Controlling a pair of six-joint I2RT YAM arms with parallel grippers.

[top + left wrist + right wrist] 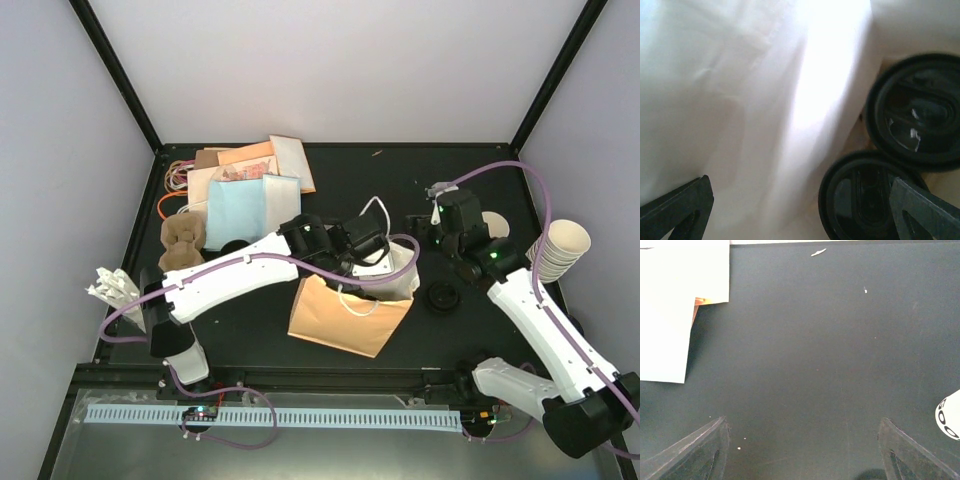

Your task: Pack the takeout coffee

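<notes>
Inside the bag (740, 100), two black cup lids (914, 112) sit side by side.

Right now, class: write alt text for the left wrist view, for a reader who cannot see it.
Two round black lids, an upper lid and a lower lid, sit close together at the right against bright white paper. The left gripper is open, its dark fingers at the bottom corners, one overlapping the lower lid.

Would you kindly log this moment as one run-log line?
left gripper: open inside paper bag, over two black lids | right gripper: open above table | lettered white cup: near right gripper, ungrasped
</notes>
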